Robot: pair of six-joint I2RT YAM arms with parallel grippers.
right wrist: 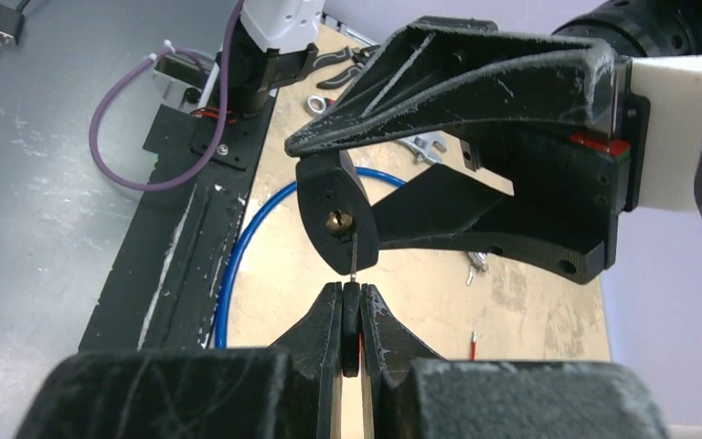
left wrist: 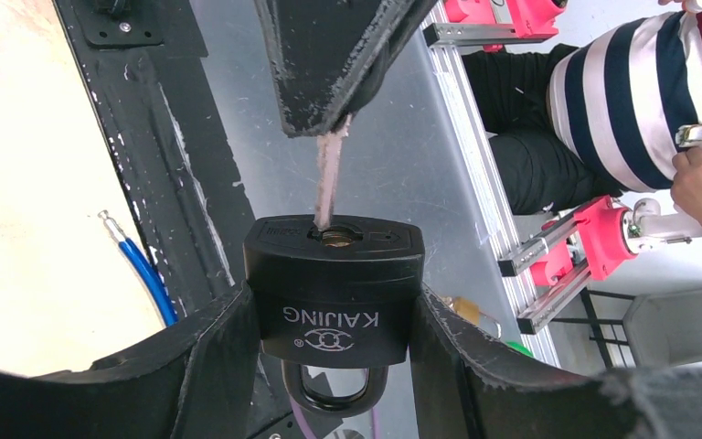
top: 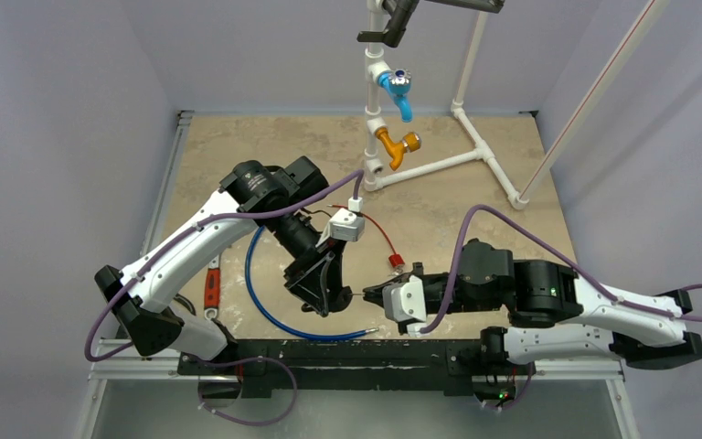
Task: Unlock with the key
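With the left tool (left wrist: 334,343) clamped on the padlock (left wrist: 334,283) and the right tool (right wrist: 351,297) pinched on the key (left wrist: 329,174), whose tip sits at the edge of the padlock's keyhole (left wrist: 335,238), beside the slot, insertion has not begun yet — next should come lining up with the slot, a straight push home, then a twist.

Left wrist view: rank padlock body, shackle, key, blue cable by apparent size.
1. padlock body
2. shackle
3. key and blue cable: both thin strips that look close in size. The cable lies farther from the camera, so unranked.
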